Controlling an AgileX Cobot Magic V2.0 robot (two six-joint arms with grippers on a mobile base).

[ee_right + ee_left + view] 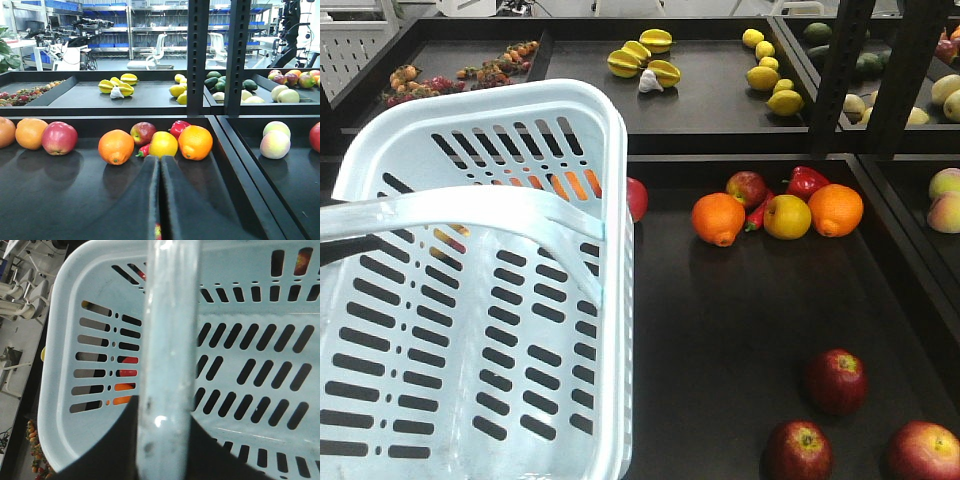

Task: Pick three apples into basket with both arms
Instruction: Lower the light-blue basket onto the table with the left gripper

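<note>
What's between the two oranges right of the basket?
A yellow fruit and a thin red chili lie there, clearest in the exterior front-facing view.

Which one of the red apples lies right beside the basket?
The apple half hidden behind the basket's right wall; the others lie apart from it, further right.

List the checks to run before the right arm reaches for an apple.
1. Hold of left gripper on the basket handle: ok, clamped.
2. Room in basket: ok, no fruit seen inside.
3. Opening of right gripper: not ok, fingers pressed together.
4. Clearance of near apples from oranges and pepper: ok.
5. Reach to those apples: cannot tell.
</note>
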